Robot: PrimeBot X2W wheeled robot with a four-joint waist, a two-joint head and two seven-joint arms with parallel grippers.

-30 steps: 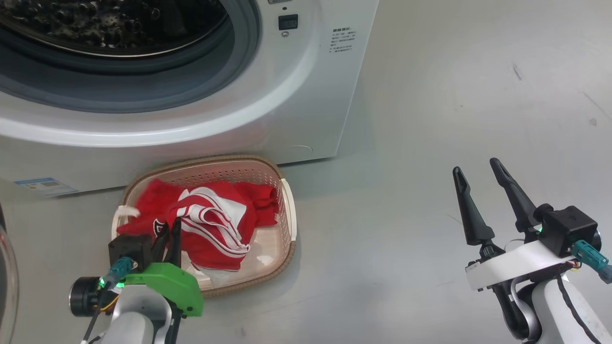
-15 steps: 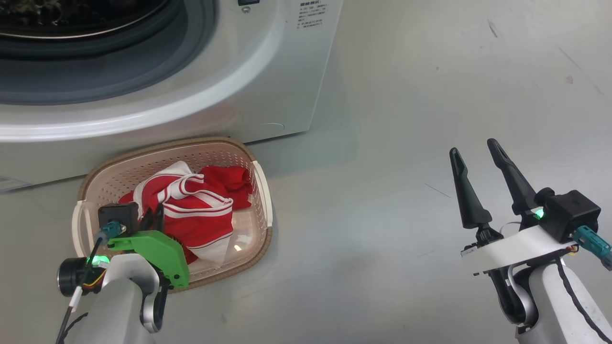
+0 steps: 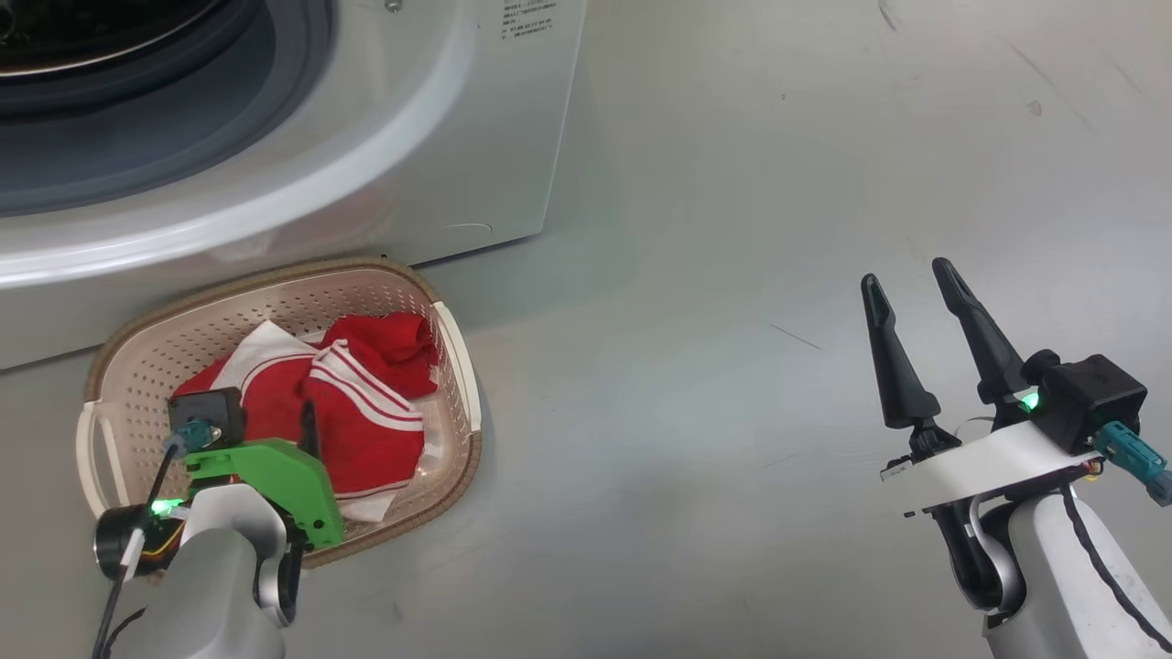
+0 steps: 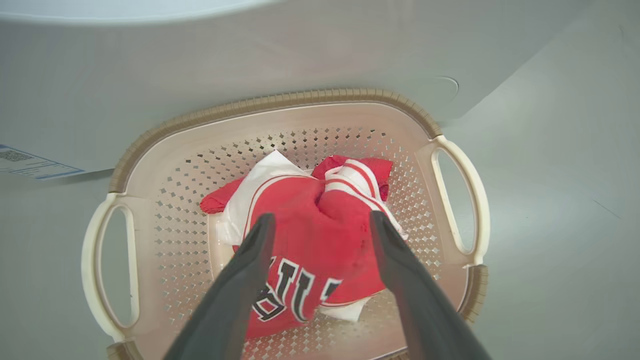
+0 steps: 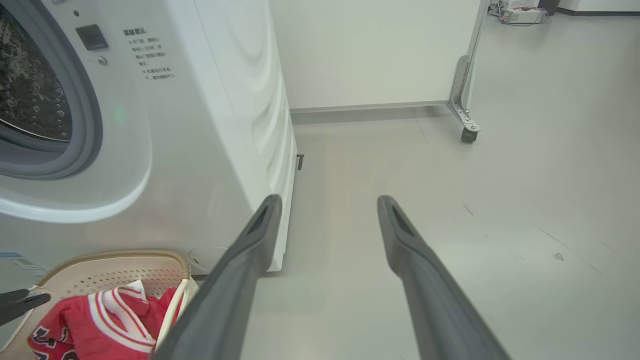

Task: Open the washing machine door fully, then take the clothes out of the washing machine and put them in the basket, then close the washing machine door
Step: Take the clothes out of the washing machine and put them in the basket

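Note:
The cream basket (image 3: 275, 275) (image 4: 280, 100) (image 5: 110, 255) stands on the floor against the white washing machine (image 3: 476, 137) (image 5: 200, 150). Crumpled red clothes (image 3: 366, 412) (image 4: 310, 200) (image 5: 100, 320) with white stripes and black lettering lie inside it. My left gripper (image 4: 321, 218) hangs open just above that heap, holding nothing; in the head view one of its fingers (image 3: 309, 430) pokes out past the green wrist mount. Far to the right, over bare floor, my right gripper (image 3: 905, 273) (image 5: 329, 200) is open and empty. The drum mouth (image 3: 92, 91) stands uncovered. The washing machine door is out of view.
Grey floor (image 3: 732, 229) stretches to the right of the washer. A white wheeled panel with a caster (image 5: 467, 132) stands further back. The washer's lower front carries a blue label (image 4: 30, 165).
My left gripper has opened and let go of the red clothes, which now lie in the basket. The head camera has swung, shifting washer and basket left. The right arm holds still.

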